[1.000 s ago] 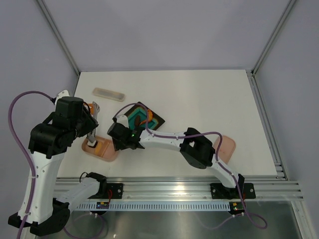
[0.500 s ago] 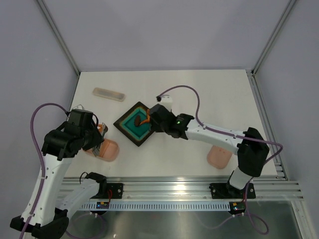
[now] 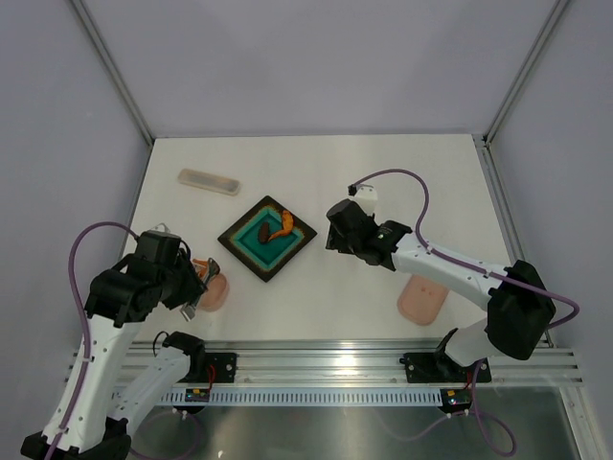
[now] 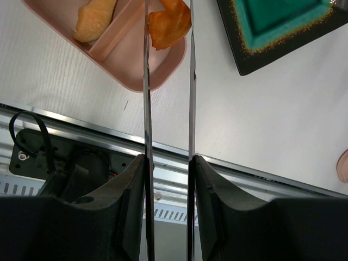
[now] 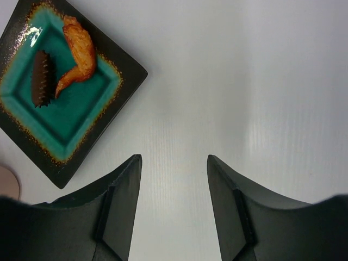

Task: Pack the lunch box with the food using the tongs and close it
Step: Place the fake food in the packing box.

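Tongs [image 4: 168, 98] clamped in left gripper [image 4: 168, 163] jaws reach the near-left lunch box [image 4: 129, 76] to place food [image 4: 169, 24]; right gripper [image 5: 173, 163] jaws gape empty.

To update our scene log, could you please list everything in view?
lunch box: one, salmon-pink, near left
food in the lunch box: two, tan piece, orange piece at the tongs' tips
tray: one, dark with teal centre, mid table
food on the tray: two, orange shrimp-like piece, dark brown lump
lid: one, salmon-pink, near right
case: one, pale translucent, far left
tongs: one, silver, in the left pincer
table: one, white
left pincer: black, shut on the tongs
right pincer: black, open, empty
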Action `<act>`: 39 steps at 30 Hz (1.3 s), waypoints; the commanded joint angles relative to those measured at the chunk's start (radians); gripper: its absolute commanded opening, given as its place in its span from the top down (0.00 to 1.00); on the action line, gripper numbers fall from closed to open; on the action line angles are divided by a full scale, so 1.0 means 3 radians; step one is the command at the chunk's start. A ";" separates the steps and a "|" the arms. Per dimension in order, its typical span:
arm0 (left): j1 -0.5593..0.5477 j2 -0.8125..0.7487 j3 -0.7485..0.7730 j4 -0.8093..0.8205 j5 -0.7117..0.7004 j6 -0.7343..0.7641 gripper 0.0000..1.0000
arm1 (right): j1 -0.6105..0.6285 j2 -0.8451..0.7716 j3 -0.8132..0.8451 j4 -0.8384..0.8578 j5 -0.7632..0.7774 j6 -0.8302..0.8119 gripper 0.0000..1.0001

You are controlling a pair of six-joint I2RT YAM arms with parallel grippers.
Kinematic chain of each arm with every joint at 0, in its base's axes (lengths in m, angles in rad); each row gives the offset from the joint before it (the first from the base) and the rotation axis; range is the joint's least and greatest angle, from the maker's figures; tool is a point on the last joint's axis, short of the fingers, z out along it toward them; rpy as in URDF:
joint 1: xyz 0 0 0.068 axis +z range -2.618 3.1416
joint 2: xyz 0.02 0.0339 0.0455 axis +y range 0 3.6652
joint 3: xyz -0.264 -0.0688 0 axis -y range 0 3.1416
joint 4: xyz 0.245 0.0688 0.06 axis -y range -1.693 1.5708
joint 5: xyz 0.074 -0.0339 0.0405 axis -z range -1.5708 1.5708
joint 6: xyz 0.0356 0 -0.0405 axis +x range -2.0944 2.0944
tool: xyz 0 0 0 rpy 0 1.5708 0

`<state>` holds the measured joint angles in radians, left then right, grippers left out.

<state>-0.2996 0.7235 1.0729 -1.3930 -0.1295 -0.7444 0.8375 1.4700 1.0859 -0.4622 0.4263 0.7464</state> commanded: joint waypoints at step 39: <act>0.0012 -0.0172 -0.0335 -0.0526 0.0227 -0.0045 0.99 | -0.0010 0.0106 0.0047 0.0012 -0.0035 0.0007 0.39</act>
<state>-0.2996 0.6693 0.9657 -1.3933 -0.0666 -0.7715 0.8375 1.5005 1.0740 -0.4618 0.4023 0.7525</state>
